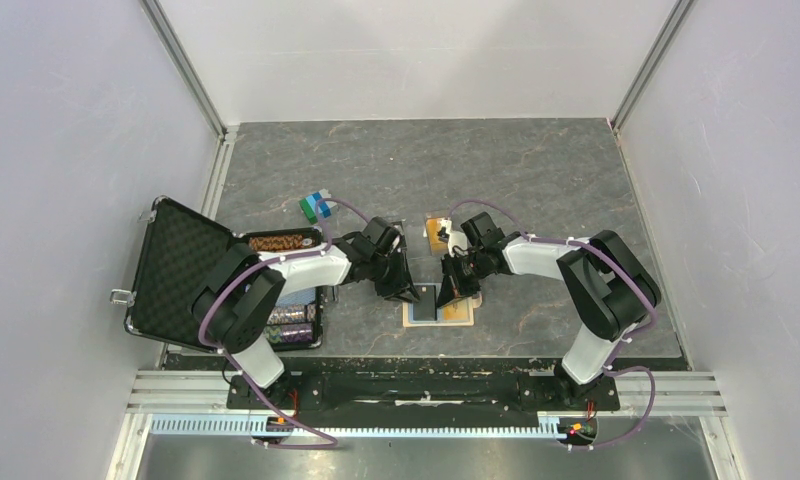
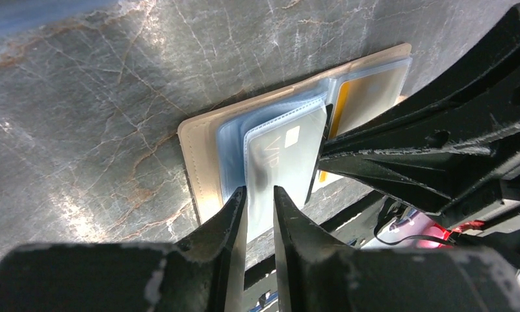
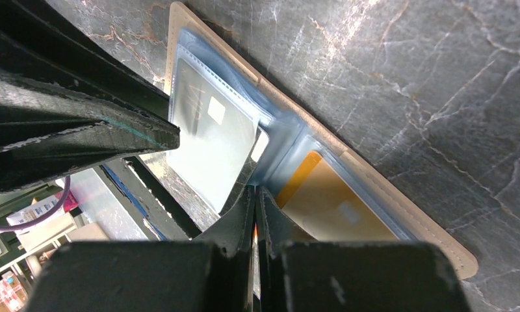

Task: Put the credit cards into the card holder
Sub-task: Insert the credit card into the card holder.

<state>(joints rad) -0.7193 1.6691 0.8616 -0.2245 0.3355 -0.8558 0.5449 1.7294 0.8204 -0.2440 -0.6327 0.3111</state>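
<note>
The card holder [image 1: 462, 316] lies open on the table near the front edge, tan outside [image 2: 199, 146] with light-blue clear sleeves [image 3: 283, 146]. A silver card [image 2: 286, 153] sits in a raised left sleeve. An orange-yellow credit card [image 3: 329, 208] sits in the right sleeve. My left gripper [image 2: 260, 195] is narrowly open, its tips either side of the raised sleeve's near edge. My right gripper [image 3: 255, 190] is shut at the wallet's fold, with a thin orange card edge [image 3: 255, 231] showing between its fingers. Both grippers [image 1: 413, 292] [image 1: 450, 288] meet over the wallet.
A big black foam-lined case [image 1: 171, 268] stands open at the left, with chips [image 1: 288, 326] in its tray. Green and blue blocks [image 1: 316, 207] lie behind it. A small orange box [image 1: 437, 232] sits just behind the wallet. White walls enclose the table.
</note>
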